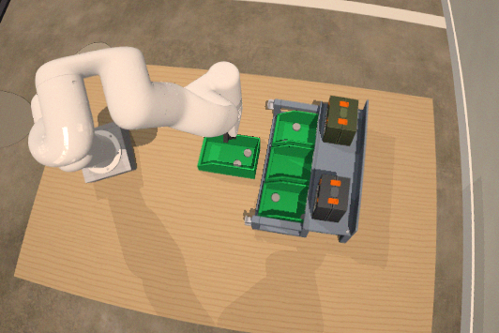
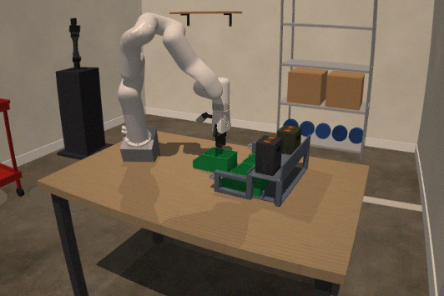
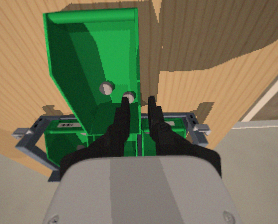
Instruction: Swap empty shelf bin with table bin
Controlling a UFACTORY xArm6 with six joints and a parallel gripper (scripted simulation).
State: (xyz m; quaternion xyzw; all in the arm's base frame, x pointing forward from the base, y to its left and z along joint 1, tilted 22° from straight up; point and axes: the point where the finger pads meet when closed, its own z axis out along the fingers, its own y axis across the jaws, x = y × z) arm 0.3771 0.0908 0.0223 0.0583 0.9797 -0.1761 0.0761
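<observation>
A green open bin [image 1: 219,154] [image 2: 214,161] [image 3: 90,55] stands on the table [image 1: 141,238] just left of the grey shelf [image 1: 324,158] [image 2: 288,174], with two grey round parts [image 1: 247,152] [image 3: 106,88] in it. On the shelf three green bins stand side by side; the middle one [image 1: 288,163] is empty, and the outer two [image 1: 295,127] [image 1: 277,198] hold one part each. My gripper [image 1: 230,136] [image 2: 219,143] [image 3: 138,105] is partly open. Its fingers stand on either side of one wall of the table bin, at its top edge, with a gap around the wall.
Two dark boxes [image 1: 341,119] [image 1: 332,198] with orange marks stand on the shelf's upper board behind the bins. The arm's base [image 1: 105,158] is at the table's left. A tall rack [image 2: 327,66] with cartons stands by the far wall.
</observation>
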